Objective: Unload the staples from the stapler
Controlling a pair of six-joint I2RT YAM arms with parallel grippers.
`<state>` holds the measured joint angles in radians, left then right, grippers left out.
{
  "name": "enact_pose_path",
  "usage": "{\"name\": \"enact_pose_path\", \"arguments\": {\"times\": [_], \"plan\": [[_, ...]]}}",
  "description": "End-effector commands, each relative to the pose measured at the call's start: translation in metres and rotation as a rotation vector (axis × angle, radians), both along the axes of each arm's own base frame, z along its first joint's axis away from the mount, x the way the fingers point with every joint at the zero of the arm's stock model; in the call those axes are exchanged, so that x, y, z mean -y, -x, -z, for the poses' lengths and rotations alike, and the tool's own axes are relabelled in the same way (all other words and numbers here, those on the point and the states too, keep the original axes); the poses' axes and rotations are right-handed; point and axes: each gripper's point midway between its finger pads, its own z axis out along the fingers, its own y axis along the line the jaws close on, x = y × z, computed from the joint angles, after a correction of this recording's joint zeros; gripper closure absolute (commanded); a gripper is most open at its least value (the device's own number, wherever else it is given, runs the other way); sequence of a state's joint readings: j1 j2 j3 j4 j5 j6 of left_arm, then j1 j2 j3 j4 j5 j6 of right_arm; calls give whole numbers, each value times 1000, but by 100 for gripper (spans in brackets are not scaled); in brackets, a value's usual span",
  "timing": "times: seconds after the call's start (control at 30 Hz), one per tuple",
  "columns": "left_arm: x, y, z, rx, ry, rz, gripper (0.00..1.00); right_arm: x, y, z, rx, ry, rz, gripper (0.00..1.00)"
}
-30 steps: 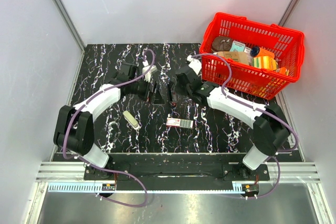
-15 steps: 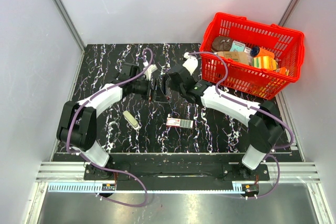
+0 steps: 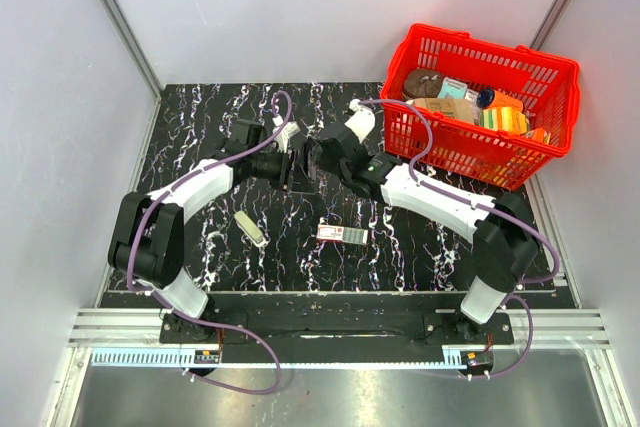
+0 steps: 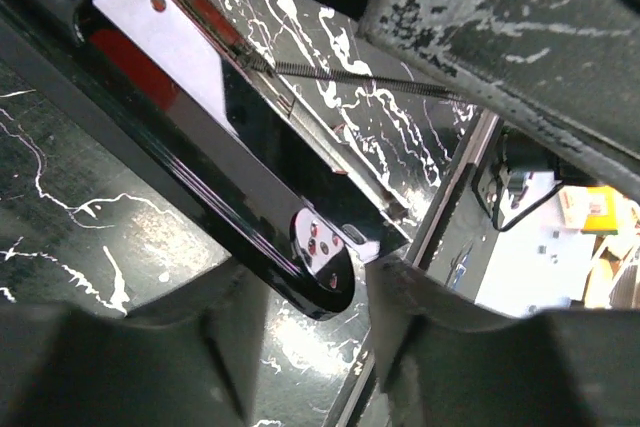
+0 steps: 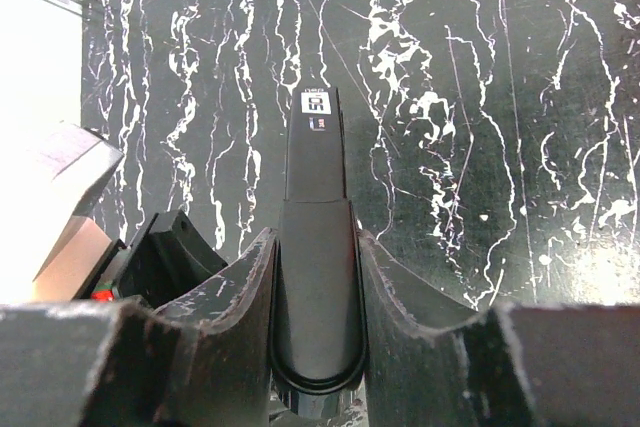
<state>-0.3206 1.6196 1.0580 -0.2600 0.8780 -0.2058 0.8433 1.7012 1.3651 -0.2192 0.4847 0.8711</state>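
Two arms meet in the middle of the black table (image 3: 200, 117), which has white streaks like marble. From the top view, the left claw (image 3: 293, 169) and the right claw (image 3: 312, 162) sit tip to tip. The stapler (image 3: 301, 171) is between them, but it is dark and mostly hidden there. Nearer the arm bases lie a short beige and silver piece (image 3: 250, 228) and a small red and white box (image 3: 343, 234), well apart from the claws. A red plastic basket (image 3: 480, 42) with holes in its walls stands at the far right, full of packets.

In the left wrist view the stapler (image 4: 250, 167) is open and runs at a slant. Its lower bar is smooth, shiny black with a round end holding small rivets. Above it is a bright metal tray (image 4: 180, 37), a bit of red and a thin wire spring (image 4: 350, 72). The round end sits between the left claw's dark fingers (image 4: 130, 357), which look clenched on it. The bar's far end is cut off at the edge. A scratched grey finger of the right claw (image 4: 520, 27) fills the top right. The staples cannot be picked out.

In the right wrist view the right claw (image 5: 315, 247) is grasping the stapler's long black top arm (image 5: 315, 167), with one worn finger (image 5: 420, 337) pressed on each side. A tiny white label (image 5: 316, 104) sits near the arm's far tip. A blurry beige block (image 5: 60, 197) at the left is hard to make out.
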Motion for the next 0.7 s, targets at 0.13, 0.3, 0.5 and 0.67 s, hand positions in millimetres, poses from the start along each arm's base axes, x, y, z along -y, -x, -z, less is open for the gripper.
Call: {"name": "enact_pose_path", "arguments": {"times": [0.13, 0.3, 0.5, 0.67], "plan": [[-1, -15, -21, 97, 30, 12, 66, -19, 0, -78, 126, -226, -12, 100], [-10, -21, -23, 110, 22, -12, 62, -23, 14, -67, 79, -261, -50, 100], [-17, -27, -25, 120, 19, -32, 58, -31, 29, -56, 33, -289, -93, 100], [-19, -27, -25, 143, 11, -24, 67, -43, 42, -49, 2, -306, -141, 100]]}}
